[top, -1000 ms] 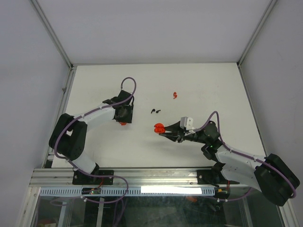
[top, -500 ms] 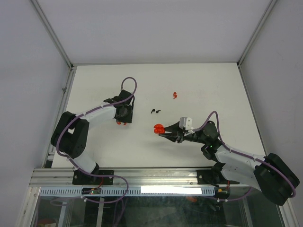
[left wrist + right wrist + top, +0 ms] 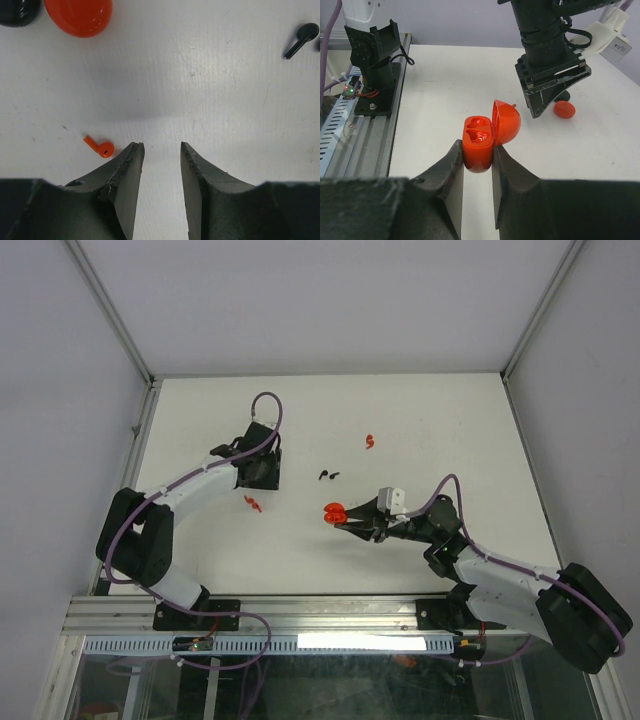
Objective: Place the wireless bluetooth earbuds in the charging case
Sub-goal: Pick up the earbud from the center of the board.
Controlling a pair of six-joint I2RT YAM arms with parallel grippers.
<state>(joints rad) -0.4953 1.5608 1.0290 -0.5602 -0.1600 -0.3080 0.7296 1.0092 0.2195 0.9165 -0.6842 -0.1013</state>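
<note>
My left end effector (image 3: 161, 146) stands with its jaws apart and nothing between them. Over the last second it has drawn back off the red earbud (image 3: 100, 148), which now lies bare on the table (image 3: 225, 100) just outside one finger (not in the gap). I judge that pick unmade, so it wants another approach. My right end effector (image 3: 476, 146) stays clamped on the open charging case (image 3: 479, 135), its wells empty, well apart from that earbud.

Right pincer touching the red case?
Touching. The right wrist view shows the right pincer closed on the open red case, a finger pressed against each side.
</note>
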